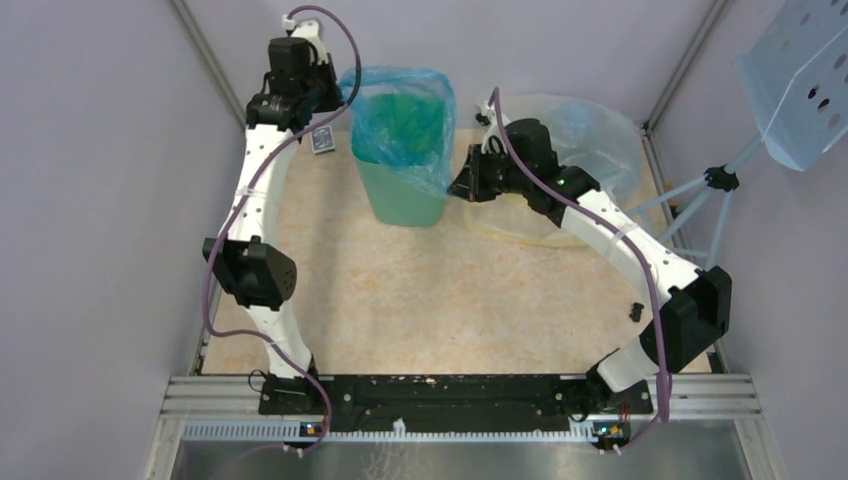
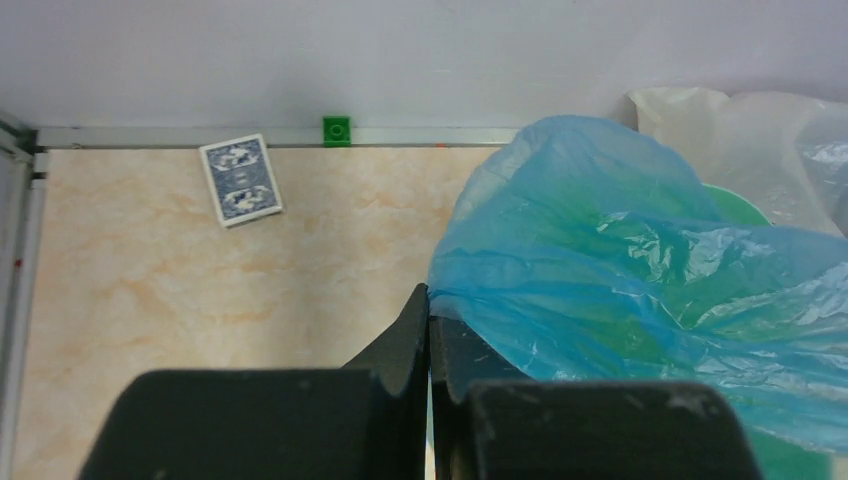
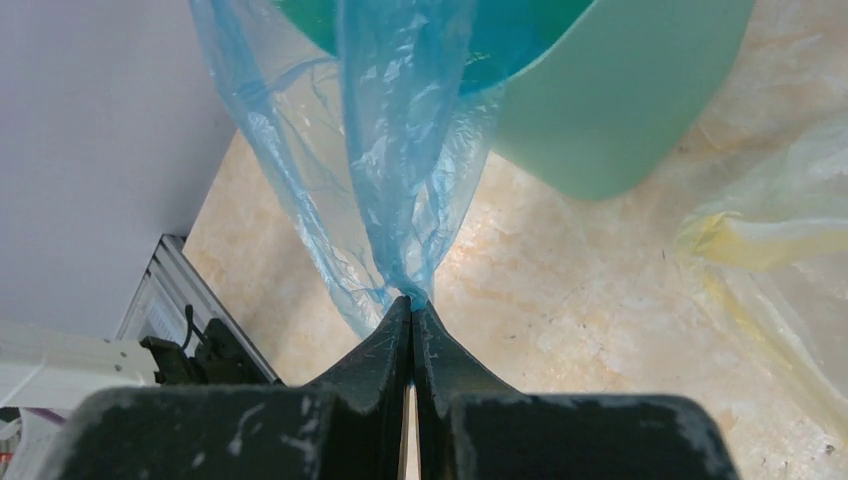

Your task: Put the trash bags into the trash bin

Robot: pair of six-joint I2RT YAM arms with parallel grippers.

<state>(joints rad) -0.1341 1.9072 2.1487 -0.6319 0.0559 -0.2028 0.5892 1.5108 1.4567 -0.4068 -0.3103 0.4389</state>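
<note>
right hand (image 3: 412, 306) tight on blue bag (image 3: 400, 140), forearm raised beside bin (image 3: 630, 110)

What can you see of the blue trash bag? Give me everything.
The blue trash bag is thin, crinkly, translucent film. It sits in the green bin with its open mouth standing above the rim, and green shows through it. The right gripper is shut on a gathered strand pulled taut outside the bin. The left gripper is shut at the bag's opposite edge; whether it pinches film is unclear.
</note>
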